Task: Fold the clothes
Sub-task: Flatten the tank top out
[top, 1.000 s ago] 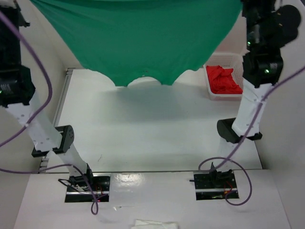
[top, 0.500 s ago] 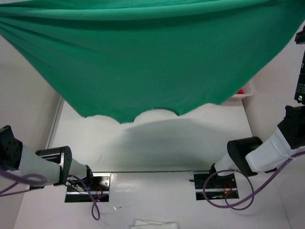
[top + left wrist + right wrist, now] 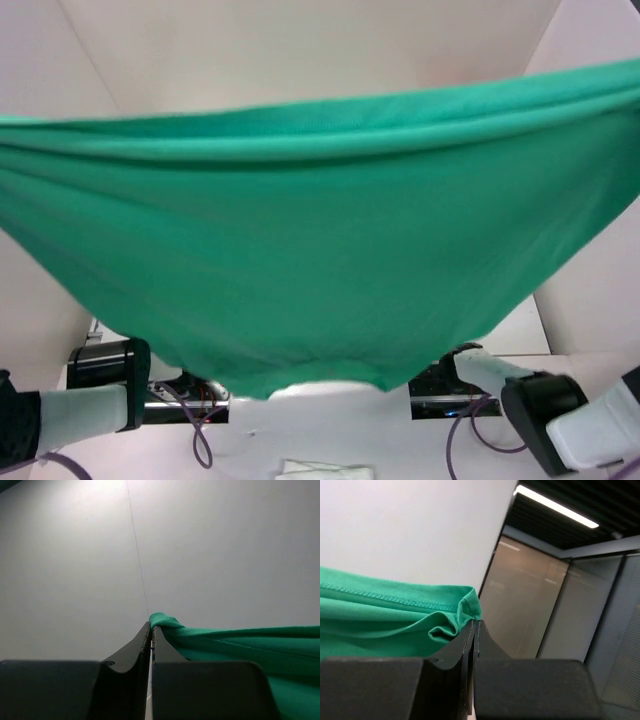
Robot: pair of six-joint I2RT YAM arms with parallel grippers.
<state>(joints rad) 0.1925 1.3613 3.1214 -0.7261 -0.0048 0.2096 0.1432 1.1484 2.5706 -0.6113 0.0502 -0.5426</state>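
The emerald-green T-shirt hangs in the air as a wide, taut sheet between the two arms, so close under the top camera that it covers about half the view. Its neck opening dangles at the lowest edge, just above the arm bases. The left claw is pinched tight on a bunched corner of the fabric, with no gap between its fingers. The right claw is clamped the same way on the opposite corner, where the stitched hem runs into its tips. A second ago the shirt hung farther back and filled only the upper part of the view, with both arms upright and the basket of red cloth visible at the right. Since then the arms have swung the stretched edge up and toward the near side, and the garment now hides the basket and almost all of the table. This looks like the spreading swing that comes before laying the shirt flat. No fold has been made yet, and the shirt does not visibly touch the table anywhere. Both corner grips need to hold until the cloth settles.
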